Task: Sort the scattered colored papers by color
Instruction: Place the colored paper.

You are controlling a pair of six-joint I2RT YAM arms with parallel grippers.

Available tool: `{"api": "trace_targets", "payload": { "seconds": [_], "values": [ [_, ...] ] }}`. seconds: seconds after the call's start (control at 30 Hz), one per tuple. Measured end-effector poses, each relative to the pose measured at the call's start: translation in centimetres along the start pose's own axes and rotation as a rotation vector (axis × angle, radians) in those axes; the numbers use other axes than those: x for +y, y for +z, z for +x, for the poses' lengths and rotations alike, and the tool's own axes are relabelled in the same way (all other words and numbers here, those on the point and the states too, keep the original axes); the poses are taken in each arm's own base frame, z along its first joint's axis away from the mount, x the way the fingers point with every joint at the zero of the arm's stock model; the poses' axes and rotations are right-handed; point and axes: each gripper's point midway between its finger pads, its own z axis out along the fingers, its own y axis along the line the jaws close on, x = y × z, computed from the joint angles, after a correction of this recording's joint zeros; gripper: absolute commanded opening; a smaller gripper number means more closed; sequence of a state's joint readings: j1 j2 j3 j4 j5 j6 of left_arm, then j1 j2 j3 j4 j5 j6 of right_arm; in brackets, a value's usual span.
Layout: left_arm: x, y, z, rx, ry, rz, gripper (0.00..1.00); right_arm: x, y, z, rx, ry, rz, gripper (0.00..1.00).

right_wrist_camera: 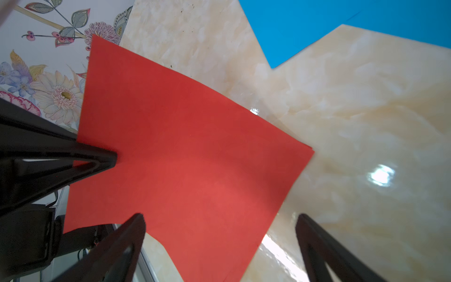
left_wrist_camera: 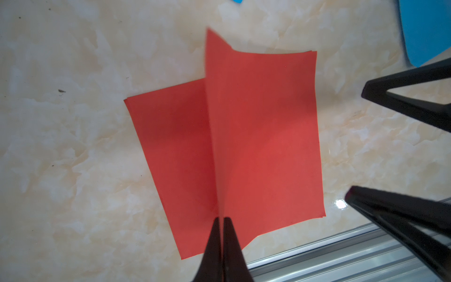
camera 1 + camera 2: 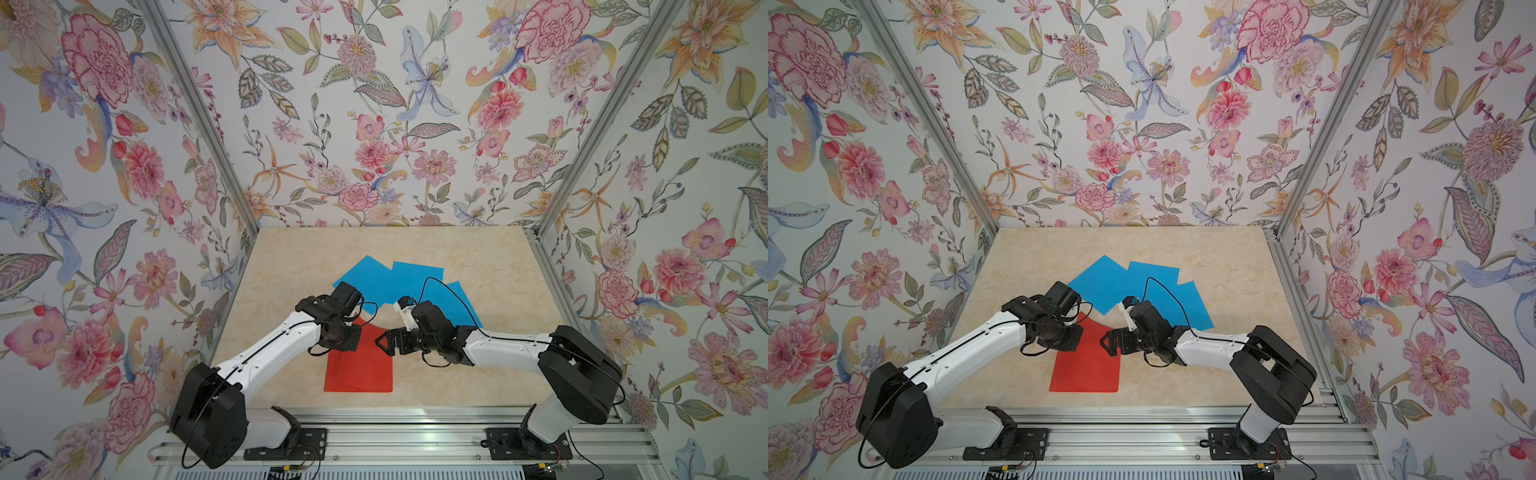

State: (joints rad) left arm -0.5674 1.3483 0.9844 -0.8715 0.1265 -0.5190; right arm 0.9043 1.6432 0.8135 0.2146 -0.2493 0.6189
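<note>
Pinching a thin red sheet (image 1: 195,158) by its edge, my left gripper (image 2: 220,221) holds it tilted over the flat red pile (image 3: 359,370) near the front edge of the glossy marbled bench (image 3: 291,270). My right gripper (image 1: 220,217) is spread wide beside it. Smooth blue squares (image 3: 399,282) fan out, overlapping, mid-bench.

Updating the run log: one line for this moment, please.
left gripper: shut on red paper | right gripper: open | blue papers: grouped behind

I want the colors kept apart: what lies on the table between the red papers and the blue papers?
Only bare marble tabletop; the right wrist view shows it between the red papers and the blue papers.
</note>
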Motion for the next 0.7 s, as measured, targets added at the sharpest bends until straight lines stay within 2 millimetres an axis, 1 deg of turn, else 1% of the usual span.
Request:
{"api": "trace_targets", "payload": {
  "seconds": [0.2,0.43,0.7],
  "values": [
    [0.0,0.0,0.0,0.000,0.000,0.000,0.00,0.7,1.7,0.6,0.032,-0.005,-0.013,1.00],
    [0.0,0.0,0.0,0.000,0.000,0.000,0.00,0.9,3.2,0.6,0.043,-0.008,-0.015,1.00],
    [0.0,0.0,0.0,0.000,0.000,0.000,0.00,0.8,4.1,0.4,0.049,-0.008,-0.010,1.00]
  ]
}}
